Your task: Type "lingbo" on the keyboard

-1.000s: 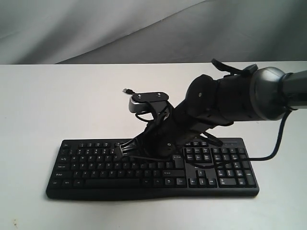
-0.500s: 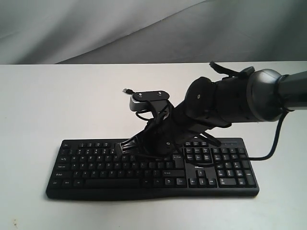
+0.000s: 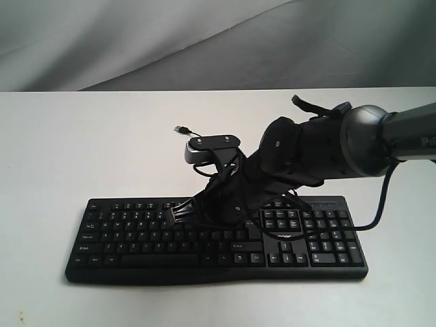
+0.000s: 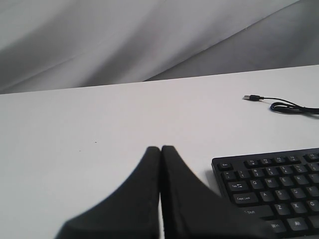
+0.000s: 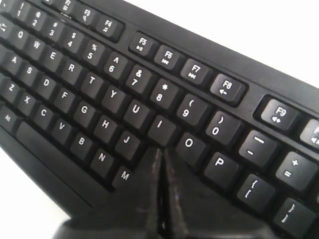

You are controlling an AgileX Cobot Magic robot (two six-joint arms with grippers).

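The black keyboard (image 3: 136, 240) lies across the front of the white table (image 3: 82, 150). My right arm reaches over it from the right, and my right gripper (image 3: 170, 213) is shut, tips down over the letter keys. In the right wrist view the right gripper (image 5: 162, 150) points at the near edge of the I key (image 5: 160, 124), beside the O key (image 5: 188, 143), and hides the key under it. Whether the tips touch a key I cannot tell. My left gripper (image 4: 160, 148) is shut and empty over bare table, off the keyboard's (image 4: 279, 184) Esc end; the exterior view does not show it.
The keyboard's thin cable ends in a loose USB plug (image 3: 181, 129) on the table behind it, with the plug (image 4: 251, 97) also in the left wrist view. The right arm's own cable (image 3: 383, 208) hangs near the number pad (image 3: 334, 238). Grey cloth backs the table.
The right arm has shifted slightly, its wrist moving a little down. The shut tips have edged a small way right along the letter keys.
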